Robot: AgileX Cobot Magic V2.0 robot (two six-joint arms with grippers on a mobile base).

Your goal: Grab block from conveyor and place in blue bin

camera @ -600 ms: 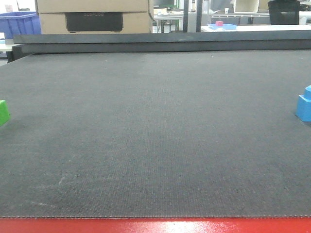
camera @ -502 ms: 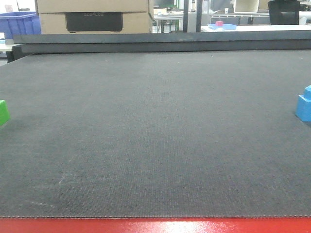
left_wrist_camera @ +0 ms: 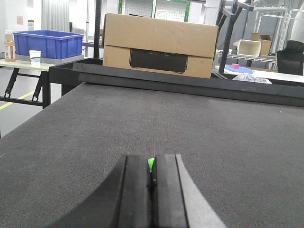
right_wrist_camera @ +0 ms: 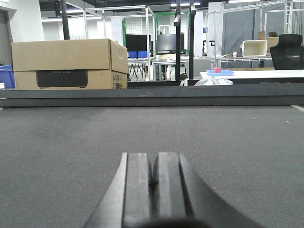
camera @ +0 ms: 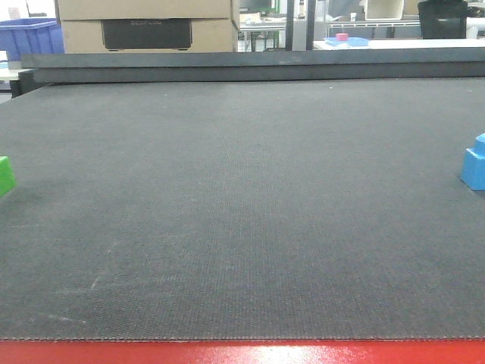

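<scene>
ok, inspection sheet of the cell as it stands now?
Surface: conveyor, dark grey woven belt, faint pale scuffs near its red front edge.
Job's things: green block at the belt's left edge; blue block at its right edge; blue bin off the belt, back left.
Clutter: nothing seen.
Grippers: left claw and right claw both shut; green sliver shows in the left's slit, source unclear.
Cables: nothing seen.
Surroundings: cardboard box behind the back rail; paper cup beside the bin.

Conveyor [camera: 242,212] looks matt and woven (edge glossy)
</scene>
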